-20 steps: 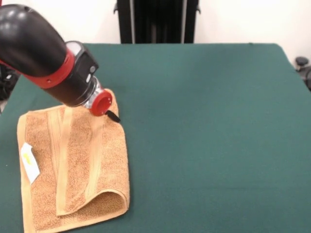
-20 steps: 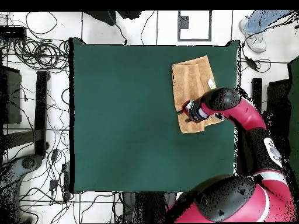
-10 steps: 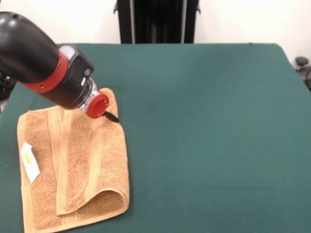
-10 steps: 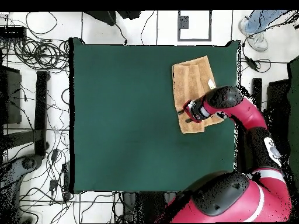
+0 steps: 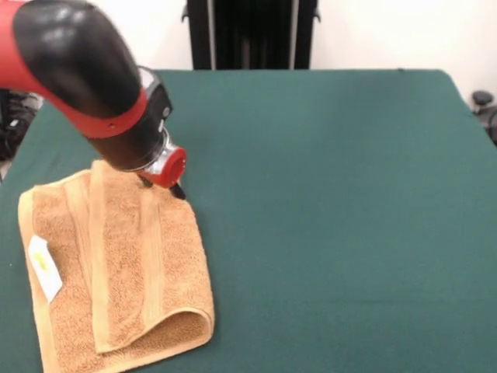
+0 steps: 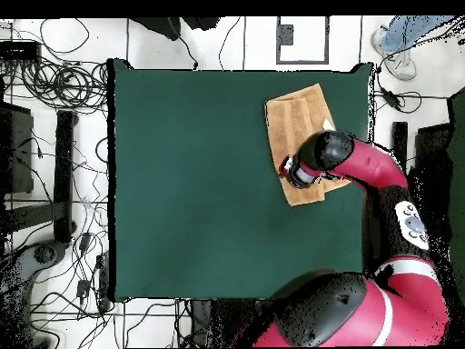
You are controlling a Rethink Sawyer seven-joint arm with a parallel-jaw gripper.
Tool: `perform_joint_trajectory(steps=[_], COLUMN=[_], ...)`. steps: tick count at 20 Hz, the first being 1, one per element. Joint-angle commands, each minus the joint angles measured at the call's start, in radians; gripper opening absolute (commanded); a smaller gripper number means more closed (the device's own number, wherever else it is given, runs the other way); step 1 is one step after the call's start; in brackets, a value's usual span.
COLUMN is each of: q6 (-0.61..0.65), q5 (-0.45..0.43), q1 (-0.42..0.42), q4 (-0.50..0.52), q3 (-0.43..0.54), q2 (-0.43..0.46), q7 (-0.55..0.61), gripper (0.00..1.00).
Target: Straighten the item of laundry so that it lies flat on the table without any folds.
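The tan-orange towel (image 5: 116, 264) lies at the table's (image 5: 334, 194) near left in the front view, its white tag (image 5: 43, 266) on the left edge. It is doubled over lengthwise, with a rounded fold at its near right corner. My gripper (image 5: 175, 189) points down at the towel's far right corner, touching or just above the cloth; the arm hides that corner. In the overhead view the towel (image 6: 295, 114) is near the table's (image 6: 191, 182) upper right corner and the gripper (image 6: 284, 169) is over its left edge.
The robot's black pedestal (image 5: 248, 35) stands behind the table's far edge. A person's leg and shoe (image 6: 400, 45) show at the overhead view's top right. Cables (image 6: 54, 82) lie on the floor to the left. The towel lies close to the table's edge.
The arm has swung and looms larger over the towel's far end. The towel has shifted and turned slightly, its left corner moving left and its near right corner moving right.
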Motion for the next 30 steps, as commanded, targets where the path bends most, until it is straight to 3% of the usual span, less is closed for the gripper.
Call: perform_joint_trajectory(steps=[1,8,16,30], q6=[-0.514,-0.475,-0.379,-0.401], q5=[-0.313,-0.356,-0.307,-0.311], q1=[0.019,0.018,0.021,-0.02], q4=[0.07,0.183,0.322,0.279], q3=[-0.044,-0.02,-0.024,-0.001], q2=[0.011,-0.1,-0.206,-0.142], q7=[-0.137,-0.079,-0.008,-0.011], gripper=[1.0,1.0,1.0,1.0])
